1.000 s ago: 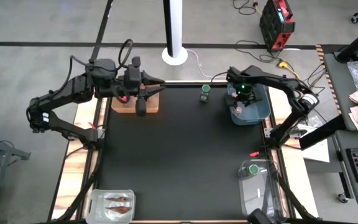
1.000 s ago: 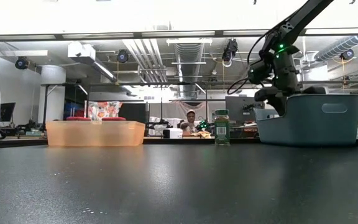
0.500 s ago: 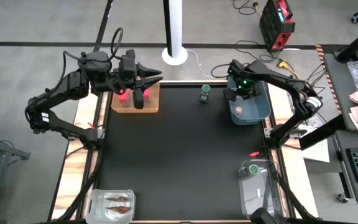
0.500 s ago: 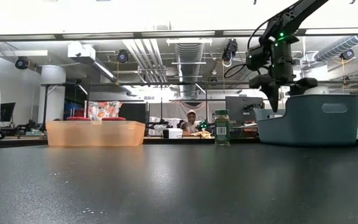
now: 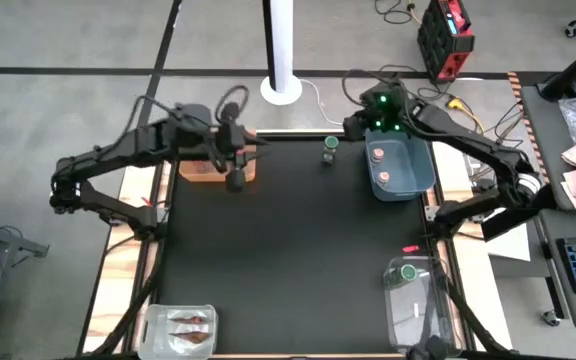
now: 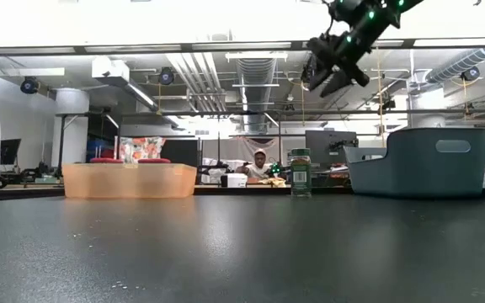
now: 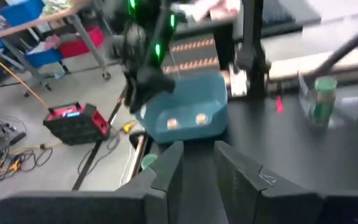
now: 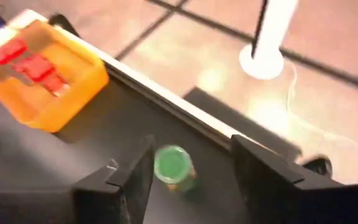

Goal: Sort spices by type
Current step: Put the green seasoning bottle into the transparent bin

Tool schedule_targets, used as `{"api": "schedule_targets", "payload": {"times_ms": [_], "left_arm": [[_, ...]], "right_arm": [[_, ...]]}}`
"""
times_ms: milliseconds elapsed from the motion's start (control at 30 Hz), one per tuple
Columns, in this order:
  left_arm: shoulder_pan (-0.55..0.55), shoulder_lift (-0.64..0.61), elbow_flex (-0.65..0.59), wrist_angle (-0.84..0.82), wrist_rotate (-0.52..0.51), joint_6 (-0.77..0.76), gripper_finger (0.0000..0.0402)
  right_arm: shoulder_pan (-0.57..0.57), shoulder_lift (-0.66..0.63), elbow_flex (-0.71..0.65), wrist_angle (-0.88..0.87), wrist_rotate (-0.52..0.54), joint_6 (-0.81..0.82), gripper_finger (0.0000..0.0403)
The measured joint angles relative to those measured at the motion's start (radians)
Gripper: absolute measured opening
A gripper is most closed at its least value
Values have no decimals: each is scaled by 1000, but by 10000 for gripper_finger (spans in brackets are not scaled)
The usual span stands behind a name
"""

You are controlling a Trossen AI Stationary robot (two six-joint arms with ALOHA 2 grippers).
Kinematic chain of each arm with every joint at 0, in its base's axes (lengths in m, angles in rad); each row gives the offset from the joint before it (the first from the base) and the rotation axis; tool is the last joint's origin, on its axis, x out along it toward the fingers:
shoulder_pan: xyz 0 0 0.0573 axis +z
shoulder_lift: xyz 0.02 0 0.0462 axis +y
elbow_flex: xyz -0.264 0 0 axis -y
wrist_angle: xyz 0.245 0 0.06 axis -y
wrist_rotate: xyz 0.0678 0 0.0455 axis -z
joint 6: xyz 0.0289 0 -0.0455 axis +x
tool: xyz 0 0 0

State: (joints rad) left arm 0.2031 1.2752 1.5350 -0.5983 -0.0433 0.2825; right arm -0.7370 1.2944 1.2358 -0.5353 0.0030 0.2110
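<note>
My right gripper (image 5: 354,128) (image 8: 191,148) hangs open, high over the table's far edge, left of the blue tub (image 5: 413,180). One green-capped spice jar (image 5: 330,148) (image 8: 174,167) (image 6: 299,172) stands upright on the table below it, untouched. Two tan-capped jars (image 5: 380,166) stand in the tub. Over the orange tray (image 5: 246,172) my left gripper (image 5: 248,152) (image 7: 197,152) points toward the table's right edge, with a narrow bare gap between its fingers. Red boxes (image 8: 28,62) lie in the tray.
A clear container (image 5: 420,300) at the near right holds another green-capped jar (image 5: 407,271). A second clear container (image 5: 158,318) at the near left holds brown packets (image 5: 190,328). The black table top between them is bare. A white pole's foot (image 5: 281,88) stands beyond the far edge.
My right gripper has risen out of the blue tub, swung toward the table's left and tipped from pointing down to slanting forward. It now hangs over the far edge near the green-capped jar. My left gripper rose a little over the orange tray, then sank again.
</note>
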Motion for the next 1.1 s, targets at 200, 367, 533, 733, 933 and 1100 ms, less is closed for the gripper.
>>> {"api": "schedule_targets", "payload": {"times_ms": [200,367,533,733,933,1100], "left_arm": [[-18,-15,-167,183,0,29,75],[-21,-6,-299,382,3,17,75],[-56,-7,-380,528,1,-93,75],[-133,-7,-419,542,2,-157,75],[-182,-10,-426,514,0,-88,75],[-199,-10,-454,484,1,-54,75]], "right_arm": [[121,-30,-3,12,72,16,163],[229,-16,-11,54,150,-35,133],[264,7,-14,53,269,-52,114],[232,32,-14,18,270,-71,116],[180,81,-14,8,270,-58,155],[155,150,-14,16,268,-33,203]]}}
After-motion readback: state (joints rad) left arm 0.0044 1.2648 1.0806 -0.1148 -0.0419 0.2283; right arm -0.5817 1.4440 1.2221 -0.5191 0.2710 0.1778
